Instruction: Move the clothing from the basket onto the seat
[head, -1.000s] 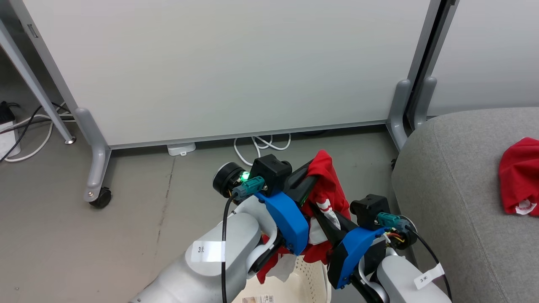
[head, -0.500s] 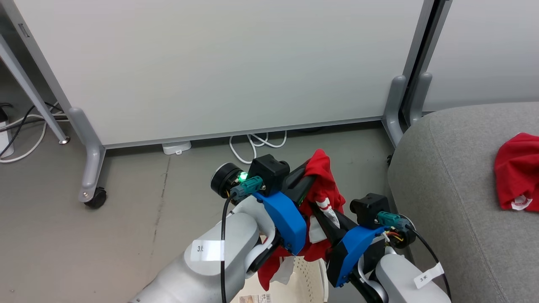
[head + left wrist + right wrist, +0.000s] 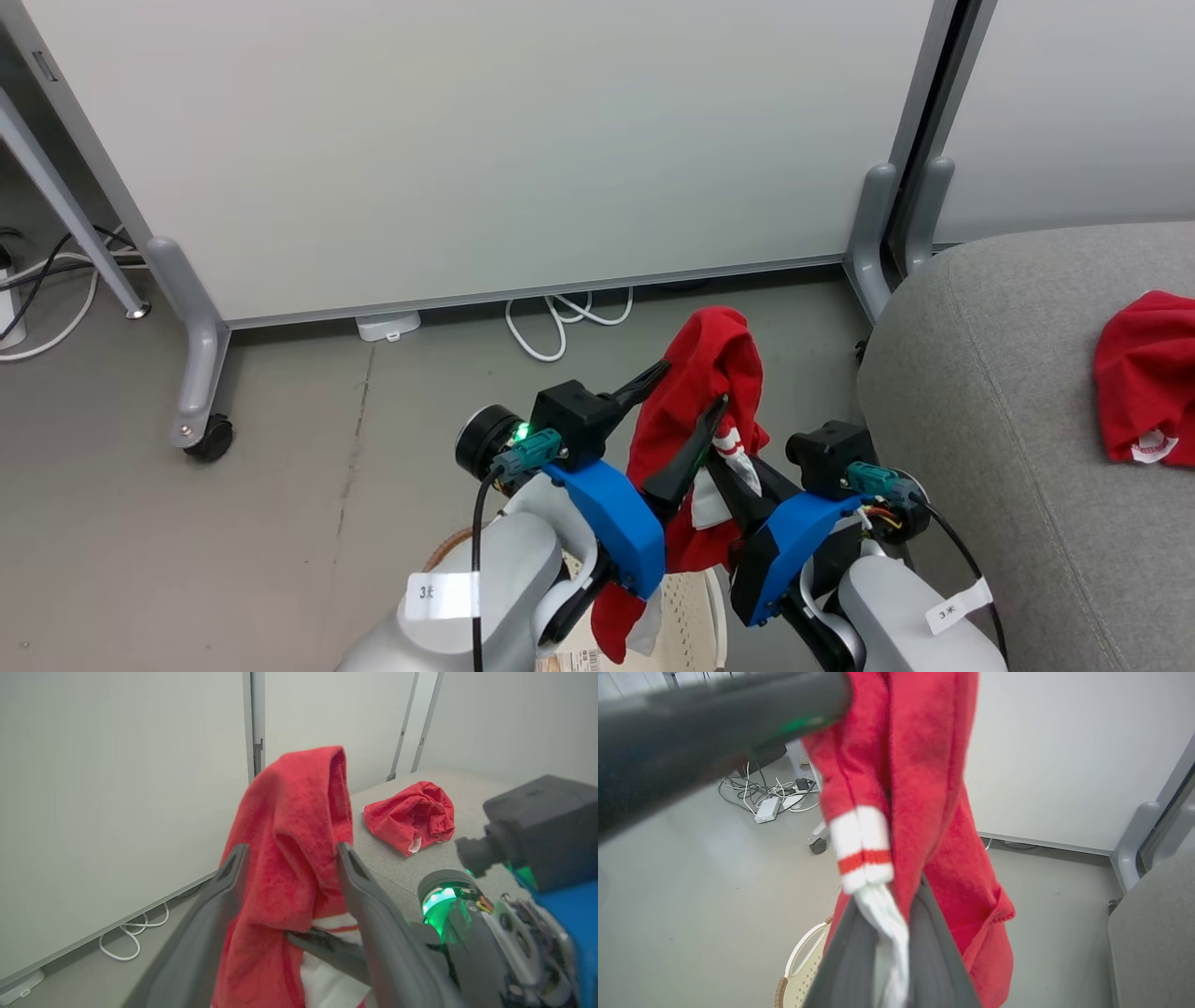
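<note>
A red garment [image 3: 695, 373] of the clothing hangs in the air above the basket [image 3: 693, 616], left of the seat [image 3: 990, 392]. My left gripper [image 3: 689, 387] stands open, and the fabric [image 3: 289, 826] sags loosely between its spread fingers [image 3: 231, 868]. From below, my right gripper [image 3: 889, 905] is shut on the garment's white-and-red striped trim [image 3: 864, 858]. A second red garment [image 3: 1144, 373] lies bunched on the grey seat; the left wrist view has it [image 3: 411, 812] on the cushion [image 3: 467, 807] too.
White partition panels [image 3: 485, 140] on grey feet with a castor [image 3: 210, 439] stand behind. White cables [image 3: 560, 322] lie on the floor under the panel, and more cables and a power strip [image 3: 768, 807] lie further off. The basket's handle [image 3: 803, 956] is just below the hanging cloth.
My left gripper has opened from shut, letting go of the red garment, whose top now bulges higher. The right gripper keeps its hold. The head camera shifted a little.
</note>
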